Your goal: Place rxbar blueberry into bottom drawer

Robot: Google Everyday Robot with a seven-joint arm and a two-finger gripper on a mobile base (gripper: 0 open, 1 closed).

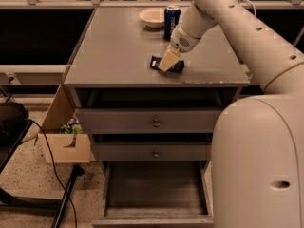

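Observation:
The rxbar blueberry [178, 66] is a flat dark navy wrapper lying on the grey cabinet top near its front edge. My gripper [167, 62] hangs from the white arm and is down on the bar, its tan fingers covering the bar's middle. The bar's ends stick out on both sides of the fingers. The bottom drawer [154, 213] is pulled open below the two upper drawers, its deep grey tray showing.
A blue soda can [171, 21] and a white bowl [153, 17] stand at the back of the cabinet top [114, 51]. A cardboard box [66, 146] sits on the floor at the left with a cable beside it. My white base [259, 165] fills the right foreground.

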